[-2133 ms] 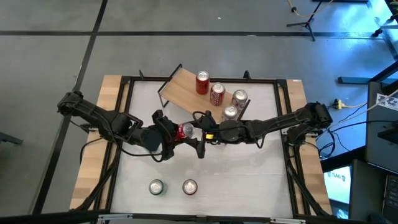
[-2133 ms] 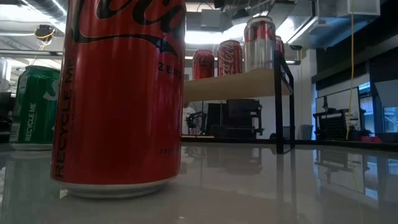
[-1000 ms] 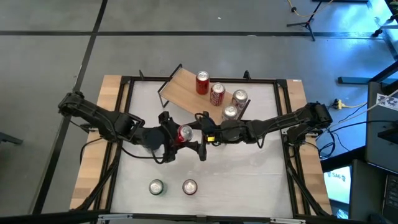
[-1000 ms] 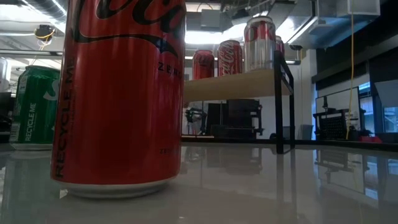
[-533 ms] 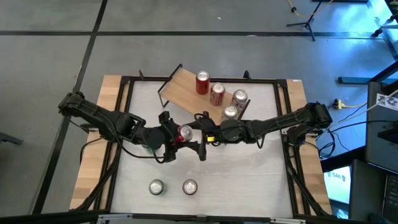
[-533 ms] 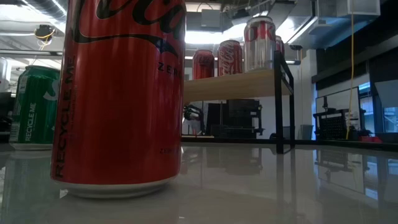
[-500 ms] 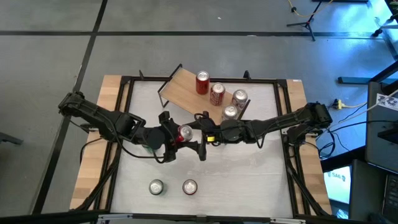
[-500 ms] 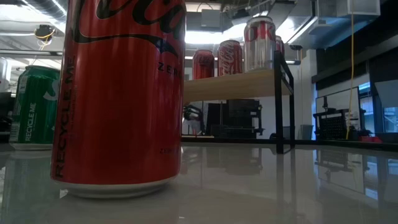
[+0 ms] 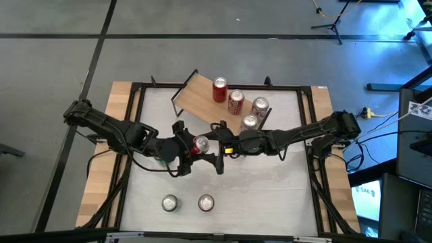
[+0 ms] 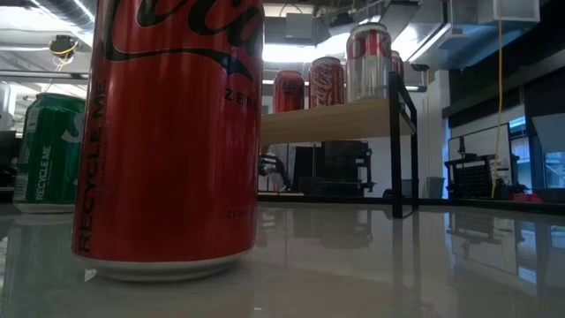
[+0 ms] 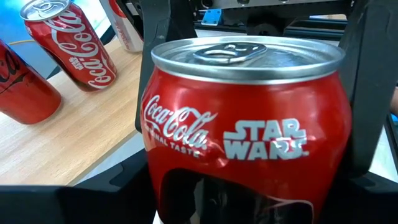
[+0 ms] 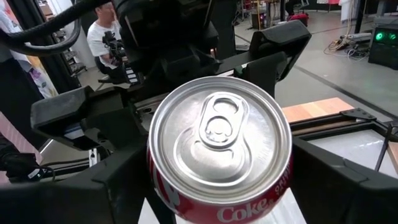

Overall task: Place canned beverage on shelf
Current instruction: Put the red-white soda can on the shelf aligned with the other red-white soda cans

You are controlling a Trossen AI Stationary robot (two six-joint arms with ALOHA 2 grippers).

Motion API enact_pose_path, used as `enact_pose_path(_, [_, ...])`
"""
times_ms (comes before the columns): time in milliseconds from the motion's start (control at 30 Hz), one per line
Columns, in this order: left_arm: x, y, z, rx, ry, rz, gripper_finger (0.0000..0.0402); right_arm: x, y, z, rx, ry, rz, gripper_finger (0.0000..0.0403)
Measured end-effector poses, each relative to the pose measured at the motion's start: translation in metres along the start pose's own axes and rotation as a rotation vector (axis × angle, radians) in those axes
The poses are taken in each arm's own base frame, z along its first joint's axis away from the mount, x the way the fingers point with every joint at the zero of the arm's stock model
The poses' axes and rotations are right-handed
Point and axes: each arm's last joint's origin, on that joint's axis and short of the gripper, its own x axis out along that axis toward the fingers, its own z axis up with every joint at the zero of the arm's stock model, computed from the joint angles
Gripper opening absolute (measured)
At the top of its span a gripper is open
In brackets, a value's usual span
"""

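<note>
At mid-surface, clear of the shelf (image 9: 192, 100) at its 12 o'clock, the red can (image 9: 200, 143) hangs between both arms. As a moment ago, the left gripper (image 9: 191, 148) at 9 o'clock is on the can's sides, while the right gripper (image 9: 214, 145) at 3 o'clock still grasps it. This looks like a handover in mid-exchange, with placing still to come. The can's long axis stands roughly upright, tab end up.

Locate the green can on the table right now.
In the high view, the green can stands near the table's front edge, left of centre, beside a red can on its right.
</note>
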Motion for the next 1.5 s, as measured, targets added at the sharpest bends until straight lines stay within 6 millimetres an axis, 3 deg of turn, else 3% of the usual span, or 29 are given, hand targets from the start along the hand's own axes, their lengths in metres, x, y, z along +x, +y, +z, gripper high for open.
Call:
enact_pose_path(233, [0.000,0.000,0.000,0.008,0.001,0.005,0.0287,0.000,0.001,0.000,-0.017,0.003,0.019,0.0391])
enact_pose_path(400, [0.000,0.000,0.000,0.005,-0.004,-0.001,0.0287,-0.011,0.001,0.010,-0.033,0.018,0.035,0.0376])
enact_pose_path(633, [0.010,0.000,0.013,0.068,-0.103,-0.004,0.0287,-0.073,0.007,0.051,-0.115,0.060,0.051,0.0350])
enact_pose_path(833, [0.048,0.011,0.029,0.126,-0.178,-0.057,0.0287,-0.132,0.014,0.069,-0.195,0.087,-0.011,0.0349])
enact_pose_path(1133, [0.104,0.053,0.033,0.129,-0.136,-0.099,0.0287,-0.185,-0.010,0.031,-0.182,0.076,-0.129,0.0349])
enact_pose_path(1367, [0.111,0.081,0.040,0.143,-0.168,-0.103,0.0287,-0.229,-0.033,0.014,-0.117,-0.067,-0.105,0.0349])
enact_pose_path(1500, [0.112,0.090,0.045,0.160,-0.219,-0.132,0.0287,-0.245,-0.041,0.002,-0.090,-0.119,-0.083,0.0349])
